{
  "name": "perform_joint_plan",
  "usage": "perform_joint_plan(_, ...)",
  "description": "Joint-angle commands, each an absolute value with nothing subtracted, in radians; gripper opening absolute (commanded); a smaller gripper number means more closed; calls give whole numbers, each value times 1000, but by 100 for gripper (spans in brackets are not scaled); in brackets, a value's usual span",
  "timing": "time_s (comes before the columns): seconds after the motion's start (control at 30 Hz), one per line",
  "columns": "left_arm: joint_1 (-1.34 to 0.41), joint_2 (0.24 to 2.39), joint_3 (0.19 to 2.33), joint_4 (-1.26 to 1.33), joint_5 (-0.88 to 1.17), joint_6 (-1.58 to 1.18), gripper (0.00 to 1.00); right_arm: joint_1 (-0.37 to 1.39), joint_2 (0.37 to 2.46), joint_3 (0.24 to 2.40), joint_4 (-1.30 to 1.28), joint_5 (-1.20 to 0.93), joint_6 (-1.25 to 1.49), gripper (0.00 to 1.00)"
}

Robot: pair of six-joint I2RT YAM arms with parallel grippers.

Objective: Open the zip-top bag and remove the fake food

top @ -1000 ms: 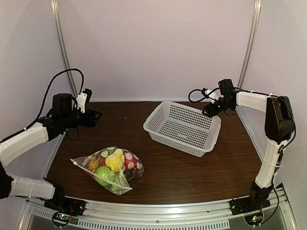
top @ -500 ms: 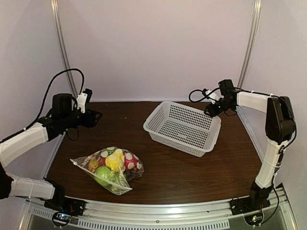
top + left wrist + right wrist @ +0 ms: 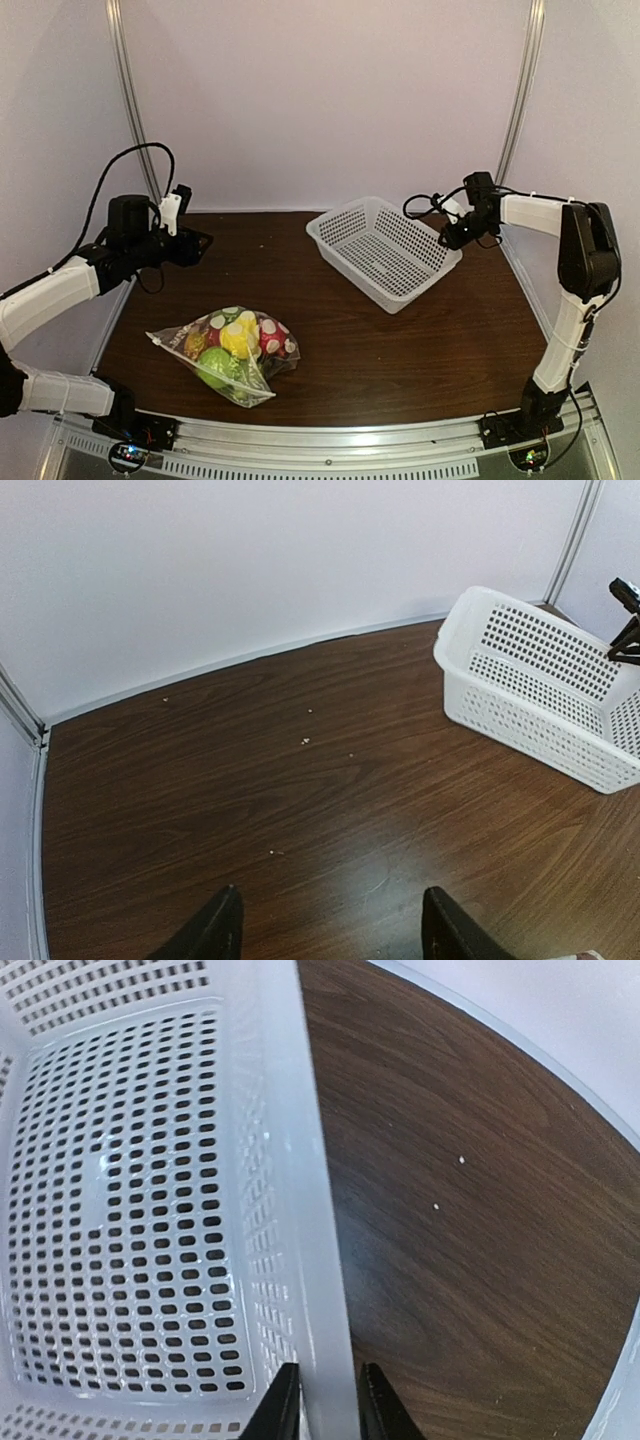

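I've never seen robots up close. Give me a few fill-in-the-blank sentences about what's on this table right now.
The right gripper pinches the white perforated plastic basket by its ____.
The clear dotted zip-top bag lies on the dark wooden table, nearer the ____ arm.
The glossy plastic fake food sits inside the ____.
The left gripper, jaws open, holds ____.
Missing words: rim; left; bag; nothing.

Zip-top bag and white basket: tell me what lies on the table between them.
Nothing. The top external view shows only bare brown tabletop between the zip-top bag and the white basket.
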State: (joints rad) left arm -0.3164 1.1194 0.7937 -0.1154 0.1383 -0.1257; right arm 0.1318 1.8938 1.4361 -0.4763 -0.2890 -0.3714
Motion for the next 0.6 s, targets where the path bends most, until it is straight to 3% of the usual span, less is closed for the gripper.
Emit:
perform_joint_plan(0.0, -323, 1098, 824, -104, 138, -112, 63, 77, 1767, 1302, -549, -188, -285, 19)
perform_joint_plan(0.4, -324, 1098, 835, -123, 136, -130, 63, 46, 1387, 910, -613, -111, -322, 19)
perform_joint_plan(0.57, -423, 1112, 959, -330, 33, -202, 63, 40, 1244, 920, -723, -192, -349, 48)
